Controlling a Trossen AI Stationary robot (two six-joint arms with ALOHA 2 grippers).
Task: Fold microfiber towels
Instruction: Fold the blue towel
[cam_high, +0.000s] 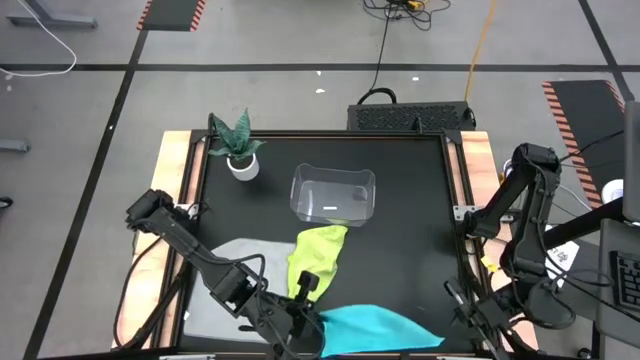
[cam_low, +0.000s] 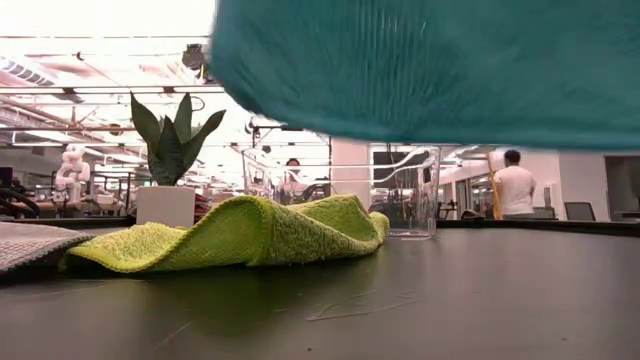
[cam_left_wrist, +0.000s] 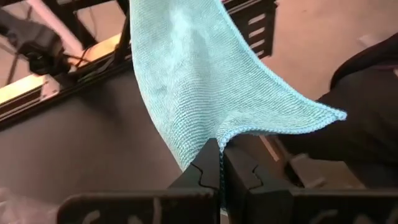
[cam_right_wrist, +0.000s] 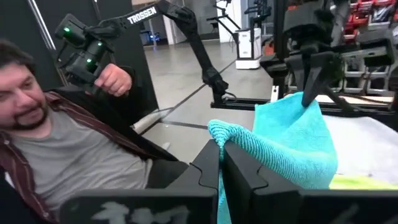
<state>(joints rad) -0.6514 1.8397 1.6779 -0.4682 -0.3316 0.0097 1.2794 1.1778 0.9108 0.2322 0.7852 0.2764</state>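
Above the black bench's (cam_high: 420, 240) near edge, the left tool (cam_left_wrist: 219, 163) and right tool (cam_right_wrist: 221, 152) each pinch a corner of the teal blue microfiber towel (cam_high: 375, 327), stretched between them. Behind it the yellow-green microfiber towel (cam_high: 318, 252) lies rumpled; the light grey microfiber towel (cam_high: 232, 262) lies flat beside it.

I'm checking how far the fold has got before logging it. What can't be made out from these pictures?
- Grey towel: the left arm crosses it in the high view, so its outline is hidden.
- Teal towel: its near edge is only just inside the high view's bottom; the low view shows only hanging cloth.
- Right gripper: barely shows at the high view's edge.
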